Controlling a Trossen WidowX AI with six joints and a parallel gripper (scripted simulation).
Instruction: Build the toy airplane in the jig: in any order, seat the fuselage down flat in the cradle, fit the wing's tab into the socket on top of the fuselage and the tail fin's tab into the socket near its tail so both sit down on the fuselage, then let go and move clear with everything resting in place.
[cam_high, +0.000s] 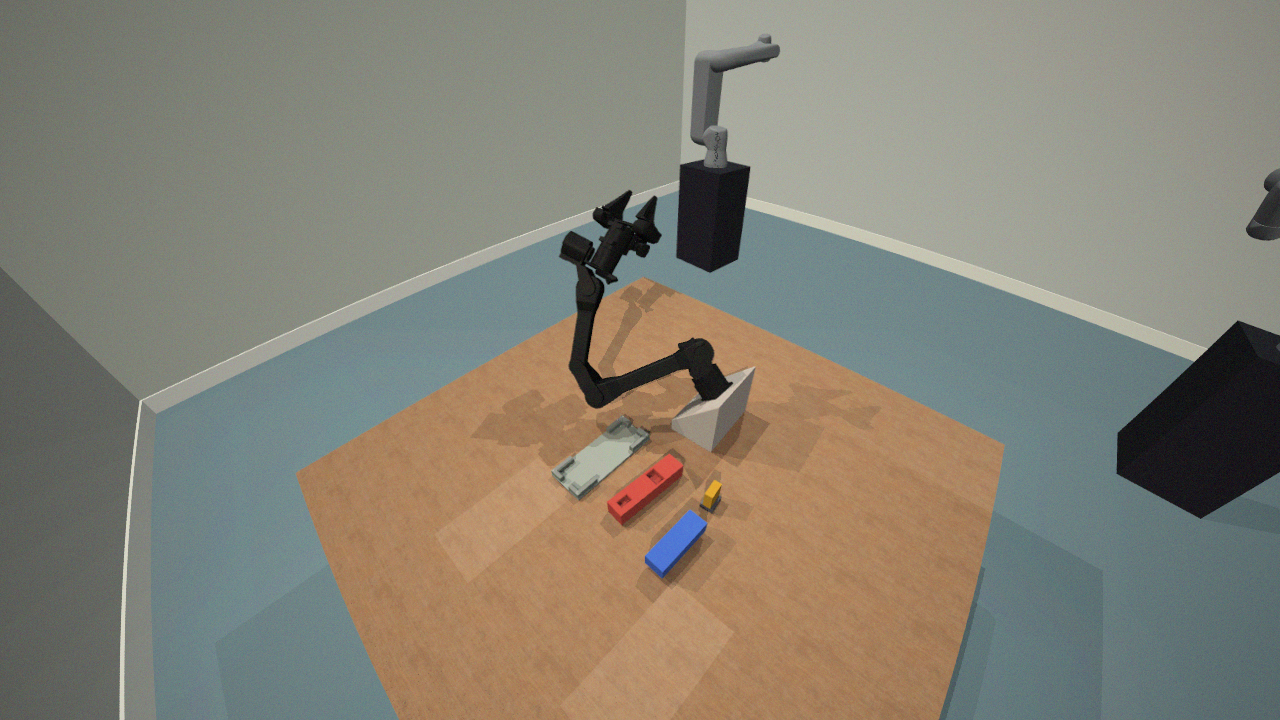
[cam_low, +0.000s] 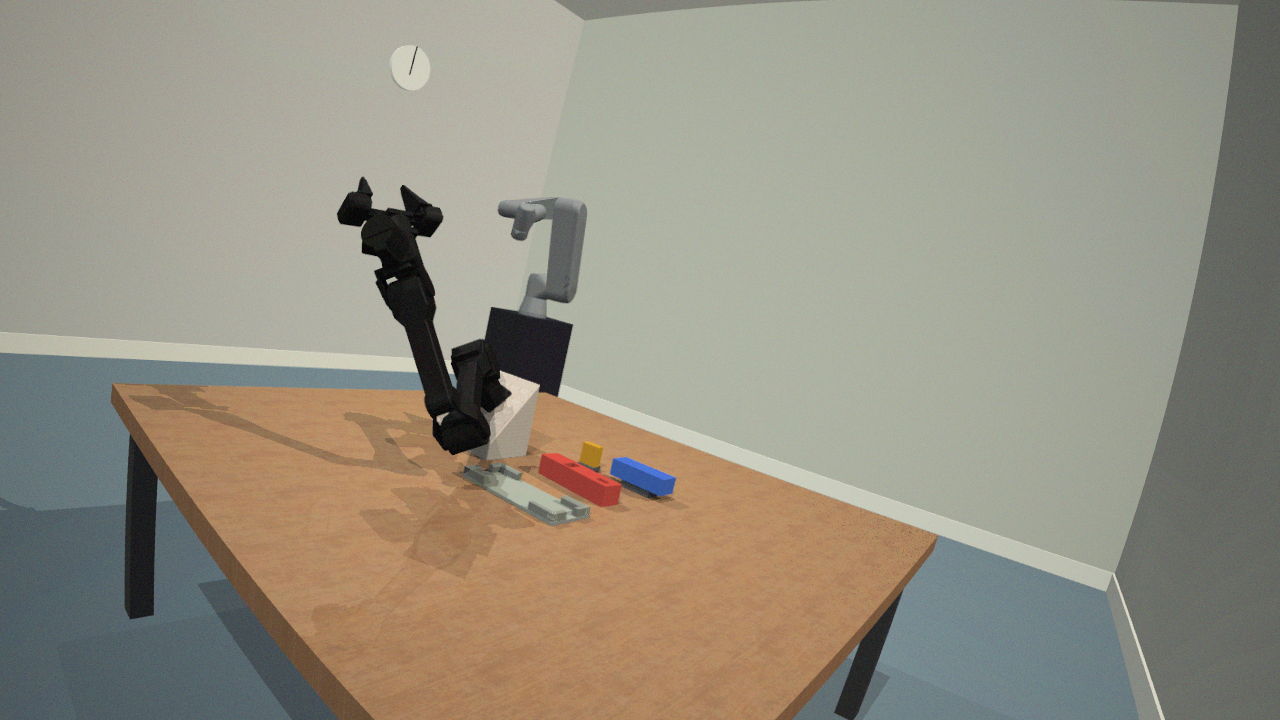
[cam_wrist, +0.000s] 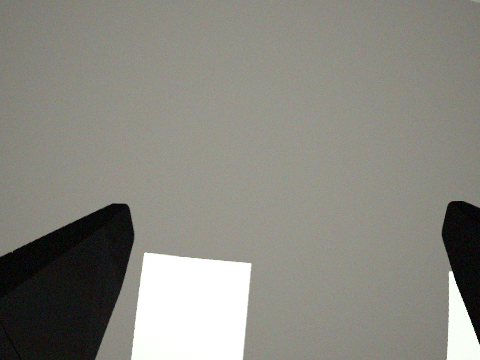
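Note:
My gripper (cam_high: 642, 195) (cam_low: 383, 186) (cam_wrist: 292, 222) is open and empty, raised high above the table and pointing up. The pale grey-green jig (cam_high: 599, 458) (cam_low: 528, 494) lies on the table with nothing in its cradle. The red fuselage (cam_high: 643, 491) (cam_low: 572, 477) lies beside the jig, its two sockets facing up. The blue wing (cam_high: 677, 540) (cam_low: 641, 473) stands beyond the fuselage, its long top level and a dark part under it. The small yellow tail fin (cam_high: 711, 493) (cam_low: 591, 453) stands upright near the fuselage and wing, with a dark part at its foot.
The arm's white wedge base (cam_high: 716, 420) (cam_low: 514, 428) stands on the wooden table (cam_high: 501, 626) (cam_low: 626, 608) close to the jig and fuselage. A grey arm (cam_high: 707, 94) (cam_low: 565, 250) on a black pedestal (cam_high: 711, 214) (cam_low: 528, 349) stands off the table. The wrist view shows bright ceiling panels (cam_wrist: 192, 307).

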